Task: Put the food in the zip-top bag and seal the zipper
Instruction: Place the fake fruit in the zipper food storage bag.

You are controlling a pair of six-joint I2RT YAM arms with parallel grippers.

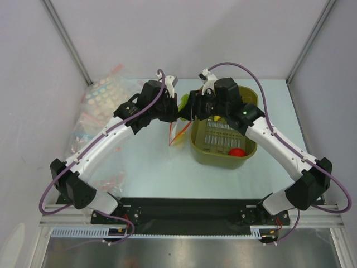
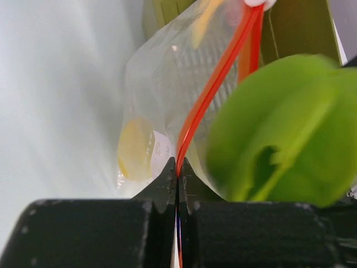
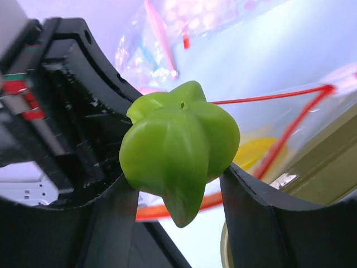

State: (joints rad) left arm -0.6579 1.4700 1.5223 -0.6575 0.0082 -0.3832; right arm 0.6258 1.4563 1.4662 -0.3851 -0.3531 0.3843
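My left gripper [image 2: 178, 173] is shut on the orange-red zipper [image 2: 215, 84] of the clear zip-top bag [image 2: 162, 95], holding its mouth up. A yellow piece [image 2: 134, 148] lies inside the bag. My right gripper [image 3: 178, 184] is shut on a small green ribbed piece [image 3: 178, 145], held right beside the bag's mouth. The green piece also fills the right of the left wrist view [image 2: 284, 128]. From above, both grippers meet near the bag [image 1: 177, 131], left of the olive basket [image 1: 223, 139]. A red round fruit [image 1: 237, 151] lies in the basket.
A pile of other clear bags with pale dots and pink strips [image 1: 103, 95] lies at the back left. The olive basket stands right of the bag, under my right arm [image 1: 279, 145]. Frame posts rise at both back corners.
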